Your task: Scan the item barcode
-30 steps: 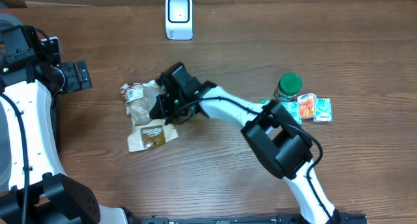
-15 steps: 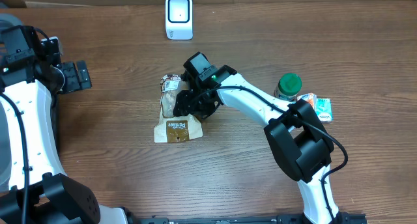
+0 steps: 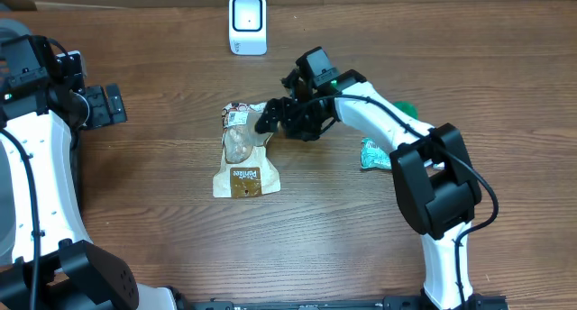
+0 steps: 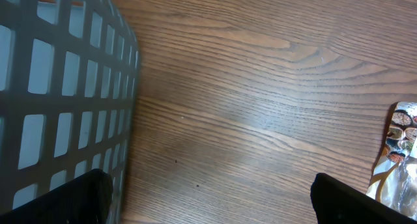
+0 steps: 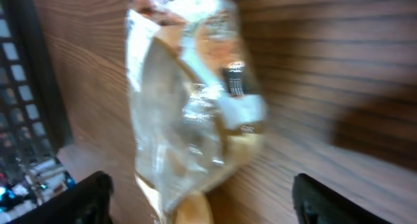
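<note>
Since a second ago the snack bag (image 3: 241,152) has slid to the right across the table (image 3: 162,229), and my right gripper (image 3: 275,121), which was clamped on it, has let go and drawn back toward the bag's upper right edge. Its jaws stand wide now: in the wrist view my fingertips (image 5: 85,196) sit far apart at the bottom corners, and the bag lies loose between and ahead of them, held by nothing. It rests flat on the wood, crinkled clear film up, with a small dark striped patch (image 5: 234,81) on a white label that may be the barcode, though the view is too blurred to be sure. The scanner (image 3: 247,23) stands upright at the far edge, well apart from the bag, so I judge no scan has been made yet; the drag looks like a repositioning, and I will need a fresh hold to lift the label toward it. Out at the left, my left gripper (image 3: 106,104) hangs wide and empty beside the grey basket (image 4: 58,87).
</note>
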You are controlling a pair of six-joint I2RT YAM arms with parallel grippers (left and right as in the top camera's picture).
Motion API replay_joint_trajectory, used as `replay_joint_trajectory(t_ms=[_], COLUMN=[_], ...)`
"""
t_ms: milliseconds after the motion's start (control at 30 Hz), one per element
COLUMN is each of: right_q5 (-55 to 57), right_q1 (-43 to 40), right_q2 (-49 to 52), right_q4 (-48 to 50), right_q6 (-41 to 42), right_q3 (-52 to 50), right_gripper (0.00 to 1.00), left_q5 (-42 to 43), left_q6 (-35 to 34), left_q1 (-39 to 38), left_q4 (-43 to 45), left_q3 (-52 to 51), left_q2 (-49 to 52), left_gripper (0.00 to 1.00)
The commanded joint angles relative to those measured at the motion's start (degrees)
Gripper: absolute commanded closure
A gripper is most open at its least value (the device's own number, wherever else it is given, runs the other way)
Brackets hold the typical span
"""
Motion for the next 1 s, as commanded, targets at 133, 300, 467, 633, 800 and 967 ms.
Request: replay_joint_trajectory(t_ms=[133, 300, 467, 633, 800, 967], right_q5=[0.5, 2.9, 2.8, -3.8, -9.2, -12.0], right_q1=[3.9, 4.4, 4.4, 2.5, -0.5, -1.9], right_q2=[-0.7, -0.7, -0.7, -1.5, -5.7, -15.4], right_q4=[6.5, 12.9, 18.4, 19.5, 18.4, 15.0], right_q6=[6.3, 11.5, 11.5, 7.8, 2.4, -2.8], right_q3=[-5.0, -10.2, -13.5, -12.6, -12.0, -12.0], right_gripper=[0.19, 0.36, 0.53, 0.87, 0.9, 0.96], left_q5=[-0.3, -0.3, -0.3, -0.3, -0.3, -0.3], left_q6=[-0.8, -0.8, -0.8, -0.8, -0.8, -0.8], left_q1=[0.5, 0.5, 0.5, 0.5, 0.5, 0.5], left_q4=[0.2, 0.2, 0.2, 0.2, 0.2, 0.2], left_q3=[-0.2, -0.2, -0.2, -0.2, -0.2, -0.2], left_q2=[-0.3, -0.3, -0.3, -0.3, -0.3, -0.3], left_gripper=[0.0, 0.0, 0.01, 0.01, 0.0, 0.01])
